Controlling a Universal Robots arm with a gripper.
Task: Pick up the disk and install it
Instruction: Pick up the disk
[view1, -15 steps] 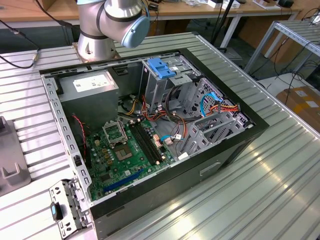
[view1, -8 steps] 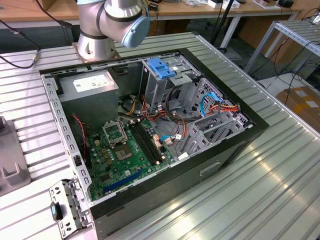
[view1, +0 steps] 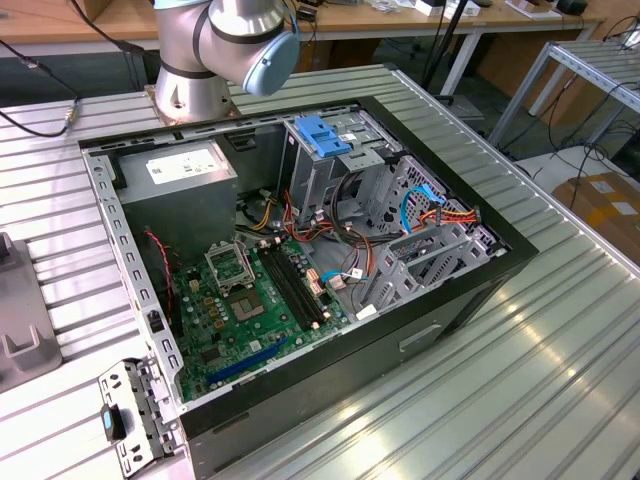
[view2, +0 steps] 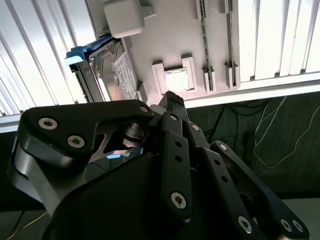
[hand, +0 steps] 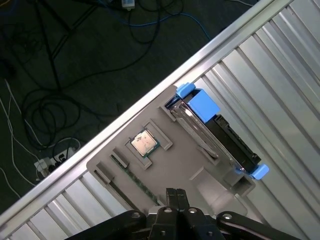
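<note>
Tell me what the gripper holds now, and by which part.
Nothing is held. The gripper is shut and empty; the disk stands on edge in the grey holder, untouched.

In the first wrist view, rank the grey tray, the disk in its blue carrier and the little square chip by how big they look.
Largest to smallest:
1. the grey tray
2. the disk, seated in that tray
3. the square chip, far the smallest
They sit together, so camera nearness hardly matters.

Looking like a robotics lab or workshop: a robot arm (view1: 225, 42) is sitting on a slatted metal table (view1: 560, 340) beside an opened PC case (view1: 430, 335), wooden benches (view1: 385, 22) are lining the back, and cables (hand: 40, 107) (plus a power strip (hand: 52, 156)) are sprawling over the floor.
</note>
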